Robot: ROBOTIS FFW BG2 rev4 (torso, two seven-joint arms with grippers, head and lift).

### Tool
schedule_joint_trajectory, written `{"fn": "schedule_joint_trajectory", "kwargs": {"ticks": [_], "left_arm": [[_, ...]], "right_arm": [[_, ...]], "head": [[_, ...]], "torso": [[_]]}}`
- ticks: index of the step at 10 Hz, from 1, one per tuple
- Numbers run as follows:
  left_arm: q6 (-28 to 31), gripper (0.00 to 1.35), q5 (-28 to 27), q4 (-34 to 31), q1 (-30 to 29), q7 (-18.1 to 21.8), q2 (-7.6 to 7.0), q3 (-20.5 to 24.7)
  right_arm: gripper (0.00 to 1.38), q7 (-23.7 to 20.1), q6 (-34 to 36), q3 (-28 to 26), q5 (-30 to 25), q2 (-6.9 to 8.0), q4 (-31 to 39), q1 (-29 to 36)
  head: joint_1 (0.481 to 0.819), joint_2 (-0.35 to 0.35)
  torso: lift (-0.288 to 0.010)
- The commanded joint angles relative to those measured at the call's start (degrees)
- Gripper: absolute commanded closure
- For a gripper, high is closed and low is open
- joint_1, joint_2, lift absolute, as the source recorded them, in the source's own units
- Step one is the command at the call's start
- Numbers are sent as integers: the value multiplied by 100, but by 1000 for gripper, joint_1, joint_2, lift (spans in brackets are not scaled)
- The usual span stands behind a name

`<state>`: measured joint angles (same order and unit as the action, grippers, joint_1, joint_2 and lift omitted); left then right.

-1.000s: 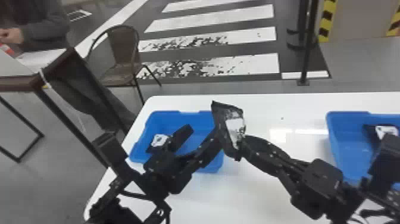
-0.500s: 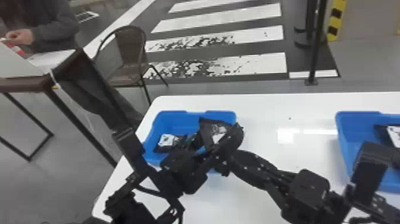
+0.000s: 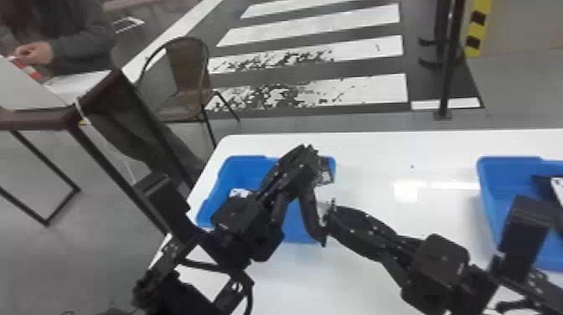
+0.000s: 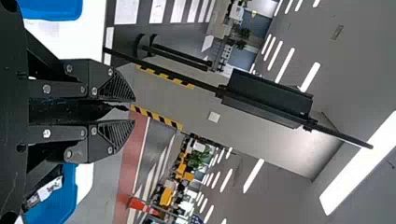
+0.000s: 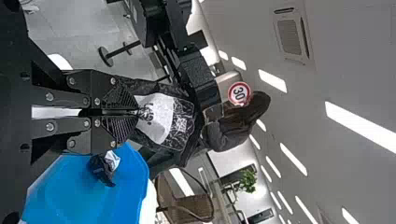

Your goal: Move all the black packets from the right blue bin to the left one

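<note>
Possibly the black packet (image 5: pixel 159 117), pinched tight by R gripper (image 5: pixel 138 112), risked a drop w/ too early release, bc L gripper (image 4: pixel 134 111)'s hold I couldn't tell.

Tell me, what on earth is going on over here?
A two-armed robot is moving flat black packets from the right blue plastic bin to the left one. Its right hand grips a black packet with a white label by one end, and its left hand is right up at that packet, so this looks like a pass between hands. One packet already lies in the left bin; the right bin still holds at least one.
</note>
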<state>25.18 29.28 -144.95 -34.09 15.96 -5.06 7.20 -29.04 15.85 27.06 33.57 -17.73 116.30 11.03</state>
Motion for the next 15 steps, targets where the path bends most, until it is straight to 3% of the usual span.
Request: {"fn": "schedule_joint_trajectory", "kwargs": {"ticks": [1,6,9,10,11,12,13,15], "left_arm": [[-100,1227,-3,-52,-36,-14,-12,-103],[-325,1228,77,-179,-148,-67,-21,-194],[-732,1228,180,-179,-261,-225,-21,-252],[-789,1228,20,-179,-233,-251,-12,-183],[-929,1228,-346,-123,-205,-287,-4,-34],[-1182,1228,-849,46,-120,-348,14,114],[-1436,1228,-1203,384,20,-374,14,228],[-1928,1228,-1877,1312,541,-454,-4,343]], "right_arm": [[1081,3,-52,-101,-21,42,-78,-35],[1081,118,-460,-216,-44,235,-528,-401],[1081,153,-573,-239,-32,271,-584,-471],[1029,135,-952,-239,196,271,-795,-443],[822,100,-1163,-478,310,314,-894,-274],[406,74,-1177,-856,276,376,-838,-63],[148,65,-1163,-1187,253,429,-753,134],[162,65,-1163,-1587,242,517,-584,429]], "head": [[695,350],[695,300],[695,291],[695,292],[695,290],[695,288],[695,280],[695,265]], "torso": [[-140],[-140],[-140],[-140],[-140],[-140],[-140],[-140]]}}
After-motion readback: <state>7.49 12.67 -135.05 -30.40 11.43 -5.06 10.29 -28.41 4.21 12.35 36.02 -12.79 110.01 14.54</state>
